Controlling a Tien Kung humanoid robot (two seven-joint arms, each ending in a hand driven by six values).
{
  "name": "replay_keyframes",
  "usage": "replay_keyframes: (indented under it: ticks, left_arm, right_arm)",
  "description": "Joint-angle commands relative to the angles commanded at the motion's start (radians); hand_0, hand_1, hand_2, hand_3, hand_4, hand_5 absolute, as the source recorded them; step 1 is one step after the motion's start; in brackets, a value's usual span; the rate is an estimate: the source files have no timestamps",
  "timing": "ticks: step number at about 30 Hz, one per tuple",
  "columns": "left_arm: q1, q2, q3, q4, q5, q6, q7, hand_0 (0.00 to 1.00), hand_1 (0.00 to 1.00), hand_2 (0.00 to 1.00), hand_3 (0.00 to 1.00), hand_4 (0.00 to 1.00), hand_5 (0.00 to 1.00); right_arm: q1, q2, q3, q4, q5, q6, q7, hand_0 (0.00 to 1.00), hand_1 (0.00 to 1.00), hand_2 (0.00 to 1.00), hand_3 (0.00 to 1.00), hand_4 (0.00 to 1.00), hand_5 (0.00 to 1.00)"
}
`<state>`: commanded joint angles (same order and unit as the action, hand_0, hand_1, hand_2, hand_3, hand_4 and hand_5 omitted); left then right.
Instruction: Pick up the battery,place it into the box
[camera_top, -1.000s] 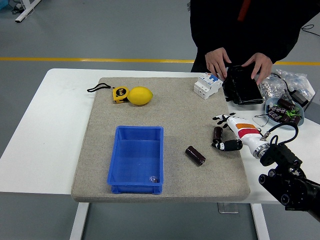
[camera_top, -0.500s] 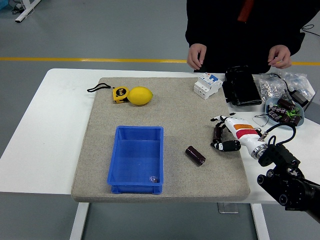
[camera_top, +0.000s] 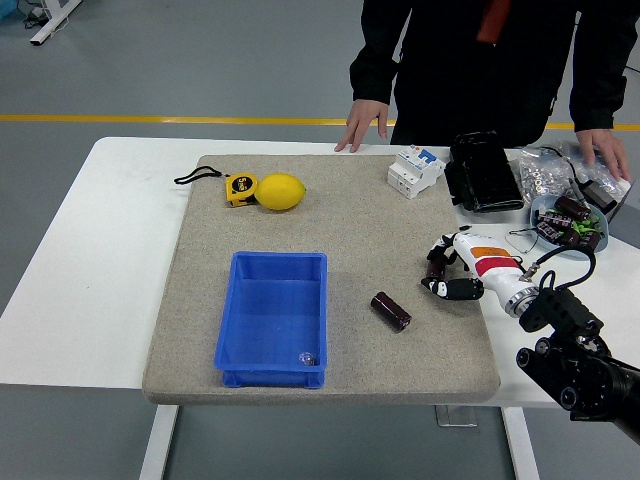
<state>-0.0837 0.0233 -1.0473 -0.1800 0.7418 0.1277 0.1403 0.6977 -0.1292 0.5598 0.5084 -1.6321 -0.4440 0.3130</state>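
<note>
We counted two batteries on the mat, one (camera_top: 391, 310) lying left of the right hand (camera_top: 452, 272) and one (camera_top: 435, 266) at its fingers, plus one blue box (camera_top: 272, 318), one lemon (camera_top: 281, 191), one tape measure (camera_top: 240, 187).

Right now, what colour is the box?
Blue. The box shows best in the head view.

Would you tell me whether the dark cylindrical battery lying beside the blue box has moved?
No. The dark cylindrical battery lies just where it was, right of the blue box.
</note>
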Motion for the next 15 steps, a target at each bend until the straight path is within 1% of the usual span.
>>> replay_keyframes:
  ticks: [4,5,10,11,15]
  left_arm:
    - [0.002,0.000,-0.002,0.000,0.003,-0.001,0.001,0.789,0.769,0.790,0.664,0.718,0.635]
    - [0.002,0.000,-0.002,0.000,0.003,-0.001,0.001,0.789,0.768,0.790,0.665,0.719,0.635]
    - [0.004,0.002,-0.004,0.000,0.007,-0.001,0.001,0.789,0.768,0.790,0.665,0.719,0.635]
    - [0.004,0.002,-0.005,0.000,0.008,-0.001,0.001,0.789,0.768,0.786,0.663,0.718,0.635]
    - [0.005,0.003,-0.006,0.000,0.011,-0.002,0.001,0.789,0.768,0.786,0.663,0.718,0.635]
  right_arm:
    - [-0.001,-0.002,0.001,0.002,-0.001,0.002,0.000,0.310,0.439,0.496,0.515,0.731,0.169]
    - [-0.001,-0.003,0.002,0.004,-0.002,0.000,0.001,0.289,0.430,0.491,0.511,0.706,0.164]
    - [-0.001,-0.007,0.004,0.016,-0.005,-0.007,0.008,0.289,0.430,0.491,0.511,0.706,0.164]
    - [0.000,-0.008,0.005,0.016,-0.003,-0.008,0.011,0.198,0.371,0.471,0.495,0.641,0.136]
    - [-0.001,-0.012,0.006,0.020,-0.001,-0.012,0.014,0.198,0.371,0.471,0.495,0.641,0.136]
